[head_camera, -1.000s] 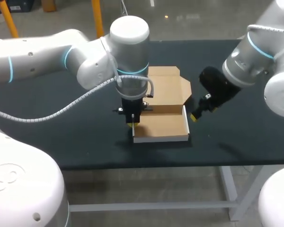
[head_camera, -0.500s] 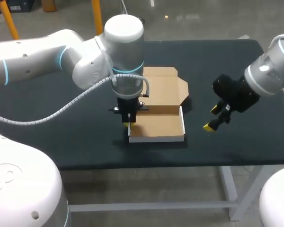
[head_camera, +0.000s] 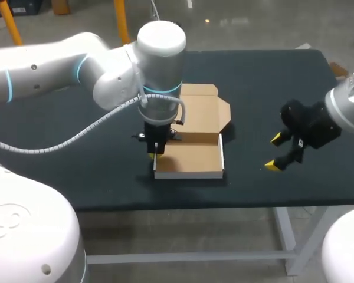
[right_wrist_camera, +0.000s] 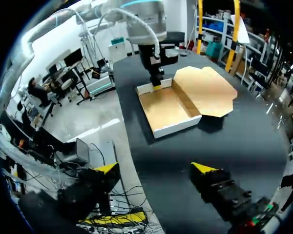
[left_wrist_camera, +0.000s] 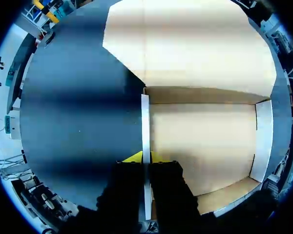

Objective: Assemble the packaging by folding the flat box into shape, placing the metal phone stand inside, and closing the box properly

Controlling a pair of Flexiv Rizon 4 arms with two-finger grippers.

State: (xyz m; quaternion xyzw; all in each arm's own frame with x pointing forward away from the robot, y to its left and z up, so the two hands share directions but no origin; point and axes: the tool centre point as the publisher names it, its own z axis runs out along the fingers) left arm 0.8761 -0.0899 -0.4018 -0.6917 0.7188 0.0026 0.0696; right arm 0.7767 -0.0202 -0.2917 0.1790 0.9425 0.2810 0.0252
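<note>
A shallow brown cardboard box (head_camera: 189, 159) (left_wrist_camera: 205, 146) (right_wrist_camera: 166, 109) with white outer walls sits open on the black bench (head_camera: 76, 159), close to the middle of its near edge. The white left arm (head_camera: 159, 65) (right_wrist_camera: 141, 19) comes straight down on the box's left wall. Its left jaws are nearly closed, and their yellow fingertips (left_wrist_camera: 134, 157) pinch that thin upright wall from both sides. Toward the bench's right edge, well apart from the box, the right arm (head_camera: 348, 100) holds the right jaws above the bare surface. They are spread wide with nothing between the yellow fingertips (right_wrist_camera: 106, 168) (head_camera: 277, 165). Beyond the tray, the box's brown lid flap (head_camera: 206, 109) (left_wrist_camera: 185, 44) (right_wrist_camera: 205, 90) lies back towards the far edge.
</note>
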